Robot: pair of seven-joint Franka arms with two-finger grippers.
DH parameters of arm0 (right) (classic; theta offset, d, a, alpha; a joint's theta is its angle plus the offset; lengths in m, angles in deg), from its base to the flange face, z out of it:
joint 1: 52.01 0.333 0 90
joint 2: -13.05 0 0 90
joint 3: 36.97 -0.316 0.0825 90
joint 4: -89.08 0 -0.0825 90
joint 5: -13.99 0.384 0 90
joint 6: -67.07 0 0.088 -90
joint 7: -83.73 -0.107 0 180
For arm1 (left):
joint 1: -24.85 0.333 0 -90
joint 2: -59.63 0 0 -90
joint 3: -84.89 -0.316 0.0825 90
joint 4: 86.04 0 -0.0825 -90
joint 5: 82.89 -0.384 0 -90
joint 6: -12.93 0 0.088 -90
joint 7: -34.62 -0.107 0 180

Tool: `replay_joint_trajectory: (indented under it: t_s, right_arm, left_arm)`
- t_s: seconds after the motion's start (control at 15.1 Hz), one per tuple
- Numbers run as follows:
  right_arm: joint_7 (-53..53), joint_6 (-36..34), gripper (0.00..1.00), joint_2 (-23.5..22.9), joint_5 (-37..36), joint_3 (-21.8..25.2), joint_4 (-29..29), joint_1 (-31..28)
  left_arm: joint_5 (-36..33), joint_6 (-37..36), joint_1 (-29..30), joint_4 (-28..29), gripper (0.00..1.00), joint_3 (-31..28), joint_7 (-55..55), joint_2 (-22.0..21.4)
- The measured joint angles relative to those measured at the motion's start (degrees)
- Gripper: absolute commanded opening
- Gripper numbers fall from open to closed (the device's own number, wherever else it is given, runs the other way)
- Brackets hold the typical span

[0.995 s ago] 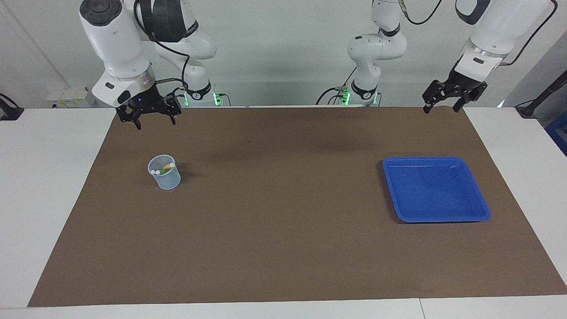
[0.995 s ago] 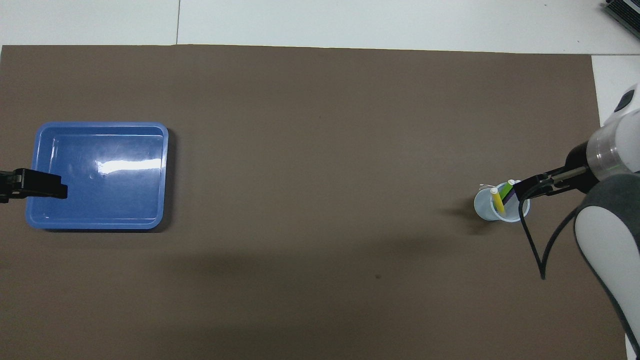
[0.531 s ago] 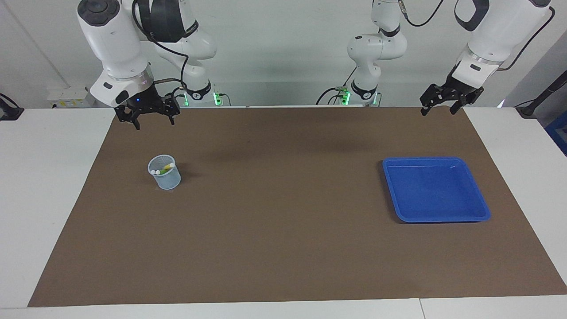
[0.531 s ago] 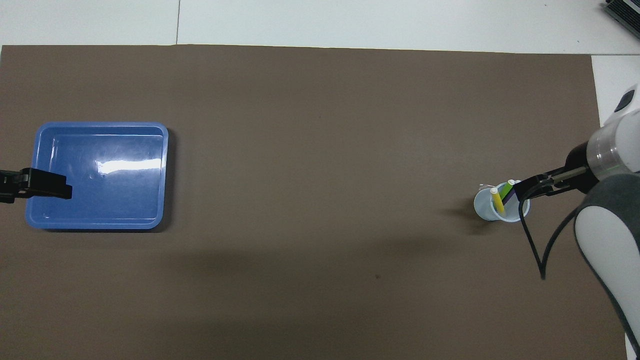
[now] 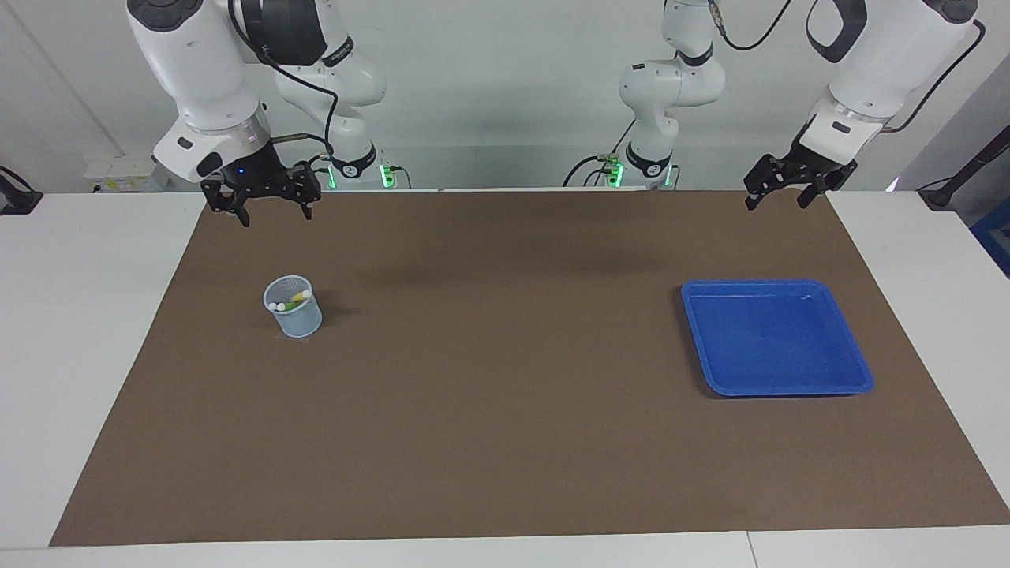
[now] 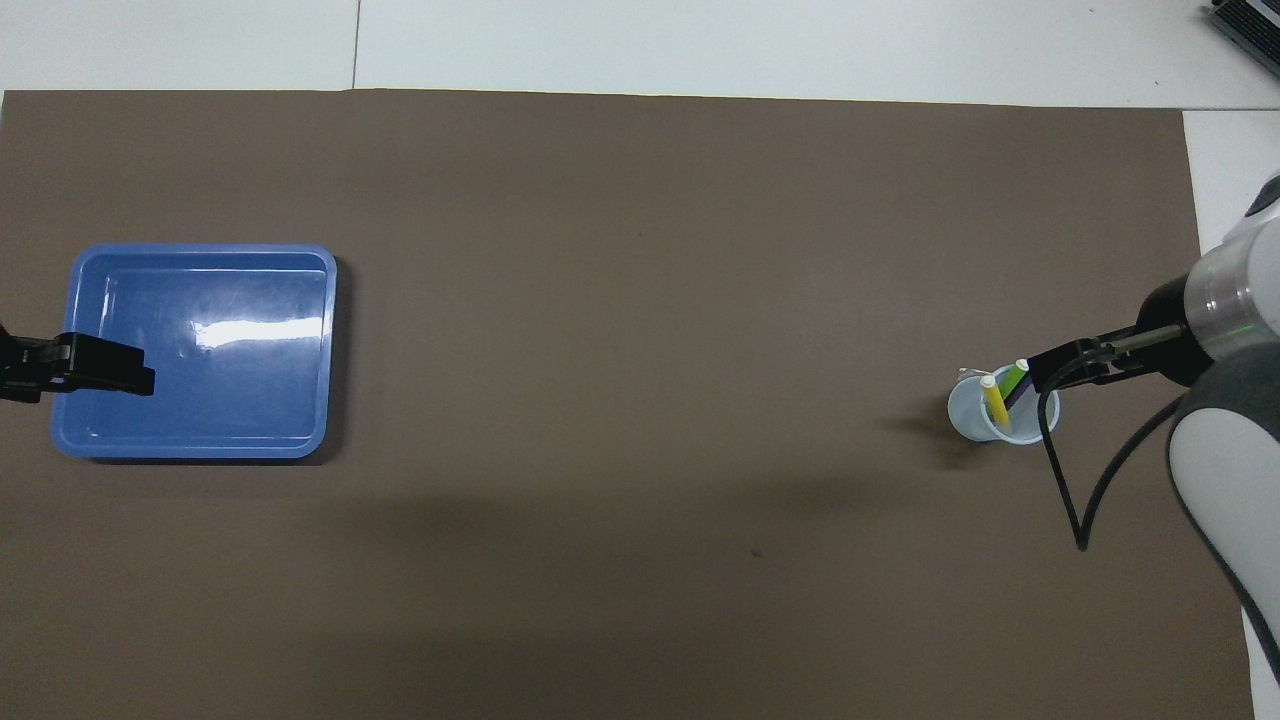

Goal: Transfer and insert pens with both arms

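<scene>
Three pens stand in a small pale blue cup [image 5: 300, 320] on the mat toward the right arm's end. In the overhead view the cup [image 6: 966, 416] holds the yellow pen [image 6: 995, 403], the green pen [image 6: 1015, 376] and the purple pen [image 6: 1021, 394]. In the facing view I see the yellow pen [image 5: 301, 297] and green pen [image 5: 289, 305]; the purple one is hidden. My right gripper [image 5: 274, 211] is open and empty, in the air over the mat's robot-side edge, apart from the cup. My left gripper [image 5: 777, 197] is open and empty, over the mat's robot-side edge near the blue tray [image 5: 777, 339].
The blue tray [image 6: 200, 400] is shallow, rectangular and empty, toward the left arm's end. A brown mat [image 5: 505, 410] covers most of the white table [image 5: 87, 315].
The right gripper has risen slightly and the left gripper has sunk slightly. The left gripper has drifted a little toward the table's middle. The cup, pens and tray have not moved.
</scene>
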Motion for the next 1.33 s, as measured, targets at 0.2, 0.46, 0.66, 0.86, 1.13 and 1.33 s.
replay_joint_trajectory:
  t_s: [0.2,0.46,0.66,0.86,1.13,1.33]
  right_arm:
    - [-0.1,-0.3,1.0,-0.7,0.0,4.1,-0.7,0.0]
    - [-0.1,-0.3,1.0,-1.2,0.0,6.3,-1.1,-0.1]
    - [-0.2,-0.3,1.0,-1.2,0.0,6.3,-1.2,-0.1]
    - [-0.2,-0.2,1.0,-1.2,0.0,6.2,-1.2,-0.1]
    - [-0.2,-0.2,1.0,-1.2,0.0,6.0,-1.4,-0.1]
    - [-0.2,-0.2,1.0,-1.3,0.0,5.9,-1.4,-0.1]
  left_arm:
    - [0.0,0.1,0.0,-0.6,1.0,0.0,0.0,-0.1]
    - [0.0,0.1,0.0,-1.1,1.0,-0.1,0.0,-0.4]
    - [0.0,0.1,0.0,-1.1,1.0,-0.2,0.0,-0.4]
    - [0.0,0.1,0.0,-1.1,1.0,-0.2,0.0,-0.4]
    - [0.0,0.1,0.0,-1.1,1.0,-0.3,0.0,-0.2]
    - [0.0,0.1,0.0,-1.1,1.0,-0.4,0.0,0.1]
